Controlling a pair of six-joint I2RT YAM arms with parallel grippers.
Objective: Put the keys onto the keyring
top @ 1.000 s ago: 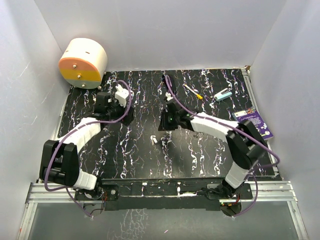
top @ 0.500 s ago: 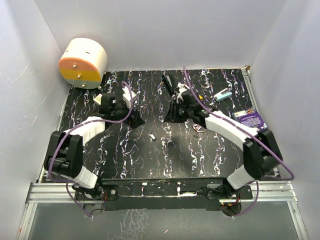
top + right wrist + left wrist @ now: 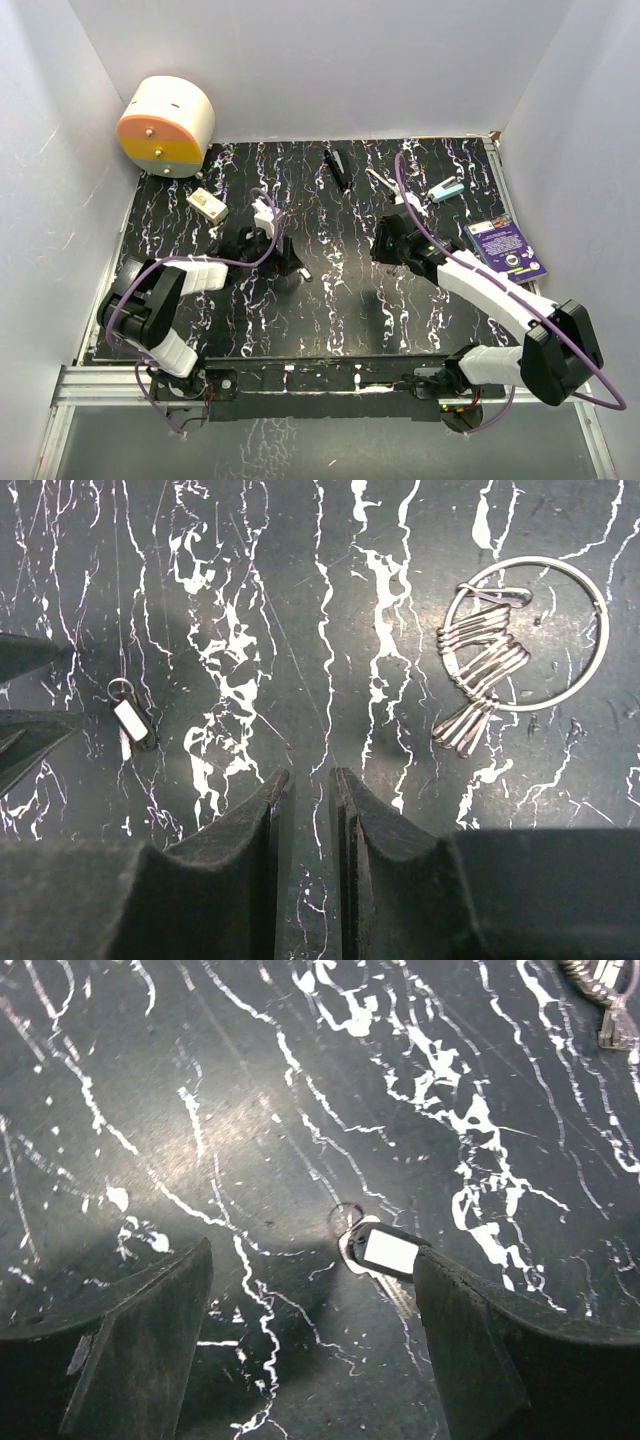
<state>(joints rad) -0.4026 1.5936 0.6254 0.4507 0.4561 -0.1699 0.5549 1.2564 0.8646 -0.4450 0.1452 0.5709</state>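
Possibly skidding the flat key (image 3: 385, 1252) farther from the keyring (image 3: 525, 635) when closing left fingers (image 3: 130, 1350), now wide apart; right fingers (image 3: 250, 860) almost together, empty.

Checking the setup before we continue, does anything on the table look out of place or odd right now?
Nothing looks damaged or spilled. The keyring lies flat with the keys bunched across it. A small tagged key lies apart, between the open left end effector's fingers. The right end effector holds nothing.
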